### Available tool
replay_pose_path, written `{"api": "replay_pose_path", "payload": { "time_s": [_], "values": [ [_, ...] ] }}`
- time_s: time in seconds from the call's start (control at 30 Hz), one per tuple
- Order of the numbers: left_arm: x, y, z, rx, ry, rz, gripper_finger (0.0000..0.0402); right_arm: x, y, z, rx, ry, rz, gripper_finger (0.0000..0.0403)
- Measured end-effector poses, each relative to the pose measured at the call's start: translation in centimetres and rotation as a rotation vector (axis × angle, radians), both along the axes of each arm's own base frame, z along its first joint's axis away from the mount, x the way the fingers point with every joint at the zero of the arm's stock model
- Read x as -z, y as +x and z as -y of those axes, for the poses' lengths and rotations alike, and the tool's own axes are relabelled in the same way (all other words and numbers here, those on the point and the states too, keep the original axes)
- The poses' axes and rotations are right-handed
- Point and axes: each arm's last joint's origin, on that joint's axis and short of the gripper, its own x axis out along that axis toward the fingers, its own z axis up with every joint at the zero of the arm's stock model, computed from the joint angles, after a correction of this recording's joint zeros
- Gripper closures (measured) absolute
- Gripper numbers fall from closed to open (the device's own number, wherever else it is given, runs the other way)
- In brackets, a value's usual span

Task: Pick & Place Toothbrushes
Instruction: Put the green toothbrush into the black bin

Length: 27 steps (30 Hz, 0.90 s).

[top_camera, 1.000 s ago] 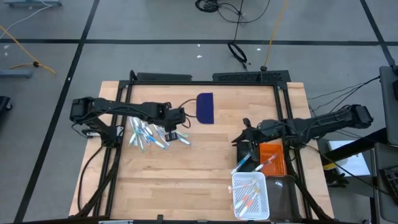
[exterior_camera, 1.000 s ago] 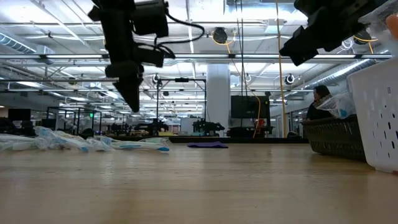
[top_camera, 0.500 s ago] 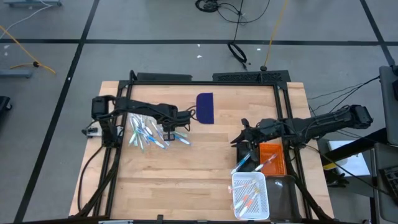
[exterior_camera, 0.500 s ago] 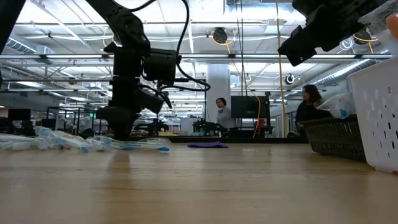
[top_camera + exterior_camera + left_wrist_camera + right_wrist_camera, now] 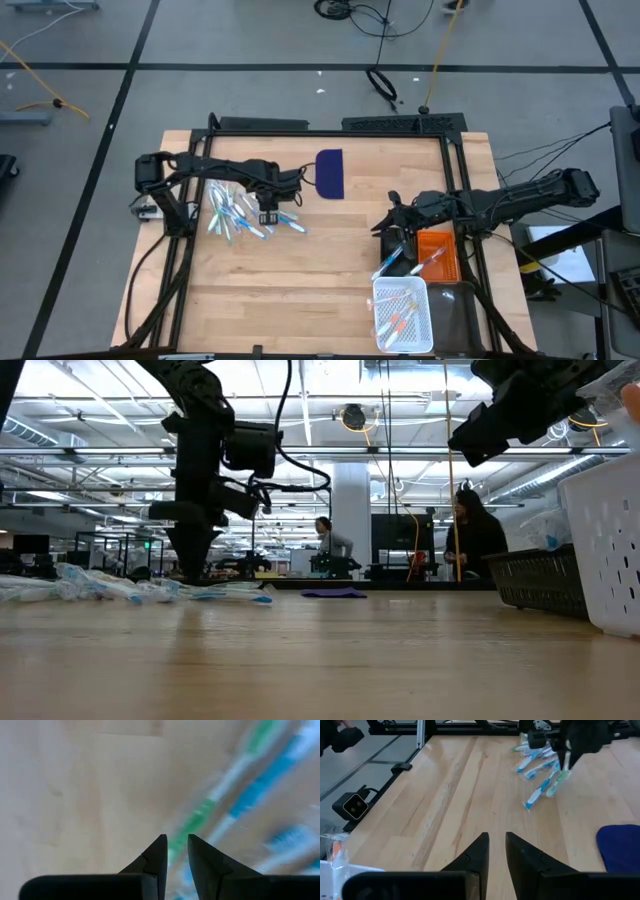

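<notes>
A light wooden table [image 5: 300, 270] stands on a grey floor marked with dark lines, and beyond its far edge the low view looks into a large workshop hall where two people [image 5: 470, 535] stand near a pillar. The toothbrushes [image 5: 240, 215], mostly light blue and white in clear wrappers, lie in a loose heap on the left part of the table, and a dark blue flat rectangle [image 5: 330, 173] rests just beyond them toward the middle. The left gripper [image 5: 268, 214] points down at the right edge of the heap, its fingers [image 5: 155, 862] a narrow slit apart right above a green and white toothbrush [image 5: 210, 805]; nothing shows between them, and whether the tips touch the wrapper cannot be told. The right gripper [image 5: 392, 232] hangs above the table on the right, beside an orange bin [image 5: 438, 255], its fingers [image 5: 477, 855] also only a slit apart and holding nothing. A white perforated basket [image 5: 403, 315] near the front right corner already contains several toothbrushes, and another blue one leans in the black bin behind the basket.
</notes>
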Motion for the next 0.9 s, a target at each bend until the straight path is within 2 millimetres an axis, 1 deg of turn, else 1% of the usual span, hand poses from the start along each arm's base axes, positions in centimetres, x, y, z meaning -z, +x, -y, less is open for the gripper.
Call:
{"api": "replay_pose_path", "payload": {
  "time_s": [0.07,0.2,0.3,0.4,0.6,0.8,0.9],
  "values": [
    [0.0,0.1,0.4,0.027,-0.009,-0.003,0.0323,0.1,0.0,0.0,0.0,-0.001,-0.008,0.0344],
    [0.7,0.3,1.1,0.073,-0.022,-0.03,0.0323,0.1,-0.1,0.0,0.0,-0.002,-0.014,0.0344],
    [1.0,0.4,1.3,0.086,0.019,-0.054,0.0323,0.1,-0.1,0.0,-0.002,-0.007,-0.013,0.0344],
    [1.0,0.3,1.2,0.08,0.061,-0.078,0.0323,0.1,-0.1,0.0,-0.003,-0.008,-0.013,0.0344],
    [1.1,0.3,0.8,0.059,0.041,-0.068,0.0323,0.1,-0.1,0.0,-0.002,-0.007,-0.013,0.0344],
    [2.3,0.6,0.8,0.067,0.008,-0.088,0.0323,0.1,-0.1,0.0,-0.002,-0.006,-0.013,0.0344],
    [3.0,0.9,0.7,0.066,0.01,-0.086,0.0323,0.5,-0.1,0.0,-0.002,-0.006,-0.015,0.0344]
  ]
}}
